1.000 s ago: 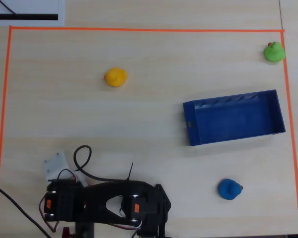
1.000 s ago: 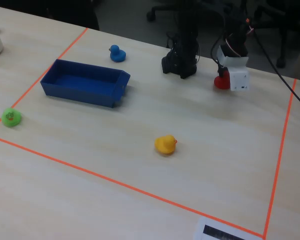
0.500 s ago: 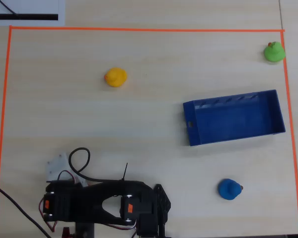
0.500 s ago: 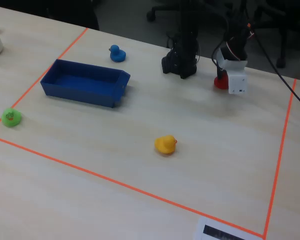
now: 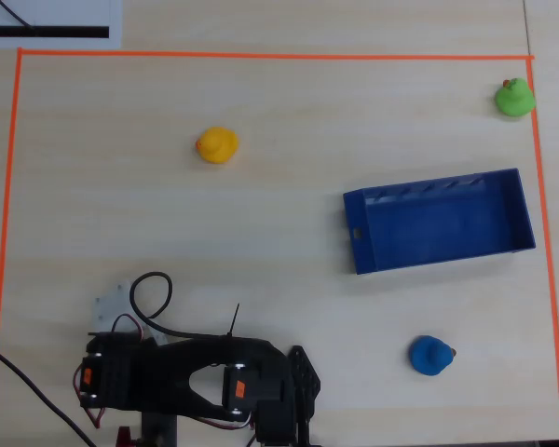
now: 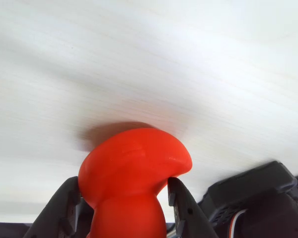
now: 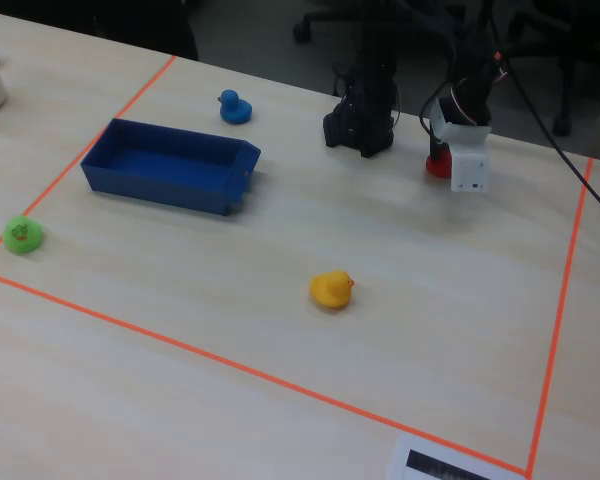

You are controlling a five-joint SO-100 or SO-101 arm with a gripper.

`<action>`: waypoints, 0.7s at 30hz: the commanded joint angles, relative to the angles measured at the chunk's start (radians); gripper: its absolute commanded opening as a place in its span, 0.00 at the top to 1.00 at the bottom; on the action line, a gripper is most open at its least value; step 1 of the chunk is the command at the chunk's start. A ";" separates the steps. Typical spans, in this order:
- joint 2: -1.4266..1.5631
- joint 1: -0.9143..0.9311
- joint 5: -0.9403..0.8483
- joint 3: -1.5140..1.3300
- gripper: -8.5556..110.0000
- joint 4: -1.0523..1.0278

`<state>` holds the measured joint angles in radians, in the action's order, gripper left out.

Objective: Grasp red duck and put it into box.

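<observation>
In the wrist view the red duck sits between my two black fingers, which press its sides. It is sharp while the table behind it is blurred. My gripper is shut on the duck. In the overhead view the gripper is at the bottom edge, left of centre, and the arm hides the duck. In the fixed view the gripper is at the far side and the duck is visible under it. The dark-blue box lies at the right, also showing in the fixed view at the left, with nothing in it.
A yellow duck lies in mid-table, a blue duck below the box, and a green duck at the top right corner. Orange tape frames the work area. Cables and the arm base are at the bottom left.
</observation>
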<state>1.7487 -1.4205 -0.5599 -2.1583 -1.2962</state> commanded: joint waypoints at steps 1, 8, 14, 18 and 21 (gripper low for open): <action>-0.009 0.009 -0.011 -0.002 0.77 -0.017; -0.021 0.018 -0.011 0.037 0.93 -0.051; -0.015 0.035 -0.028 0.057 0.93 -0.080; 0.054 0.051 -0.041 0.069 0.93 -0.106; 0.120 0.140 -0.091 0.163 0.93 -0.201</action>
<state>1.7840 -1.3698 -0.6151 -2.1108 -1.4327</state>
